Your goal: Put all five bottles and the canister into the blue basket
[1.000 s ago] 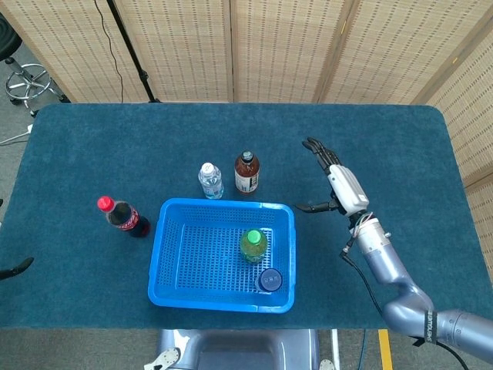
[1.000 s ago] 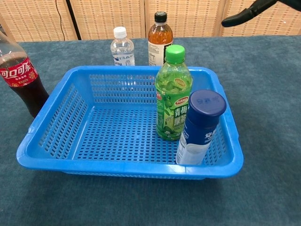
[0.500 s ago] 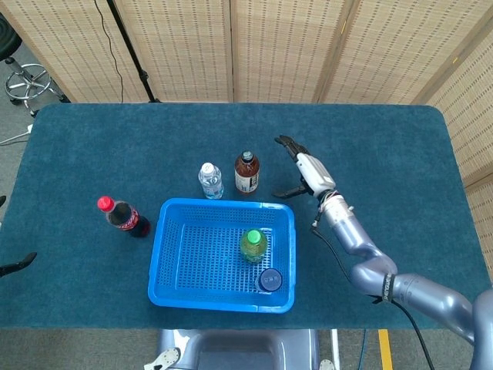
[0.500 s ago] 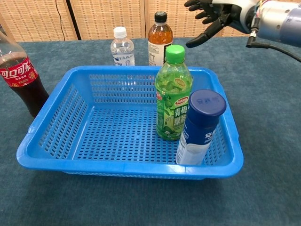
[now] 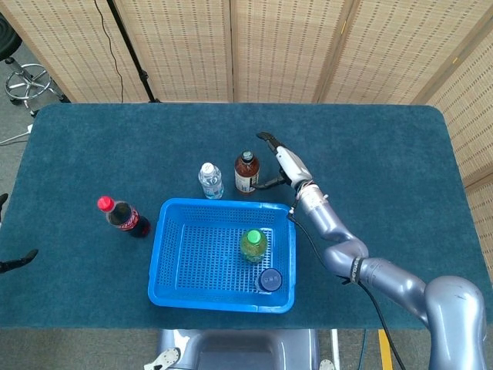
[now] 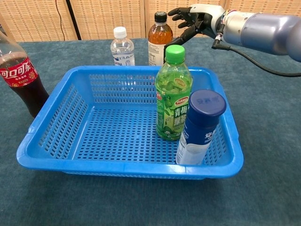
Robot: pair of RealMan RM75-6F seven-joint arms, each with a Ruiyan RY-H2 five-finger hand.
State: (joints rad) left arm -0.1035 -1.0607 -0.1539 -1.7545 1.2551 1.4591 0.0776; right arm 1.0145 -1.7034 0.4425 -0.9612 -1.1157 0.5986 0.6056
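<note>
The blue basket sits at the table's middle front. Inside it stand a green bottle and a blue-capped white canister. Behind the basket stand a brown tea bottle and a clear water bottle. A cola bottle stands left of the basket. My right hand hovers just right of the tea bottle, fingers spread, holding nothing. Only a dark tip of my left hand shows at the left edge.
Woven folding screens stand behind the table's far edge. A stool is on the floor at the far left. My right arm stretches across the table to the right of the basket, trailing a black cable.
My right hand has swept left and farther away, from the open table right of the basket to just beside the tea bottle. It stays open. The bottles have not moved.
</note>
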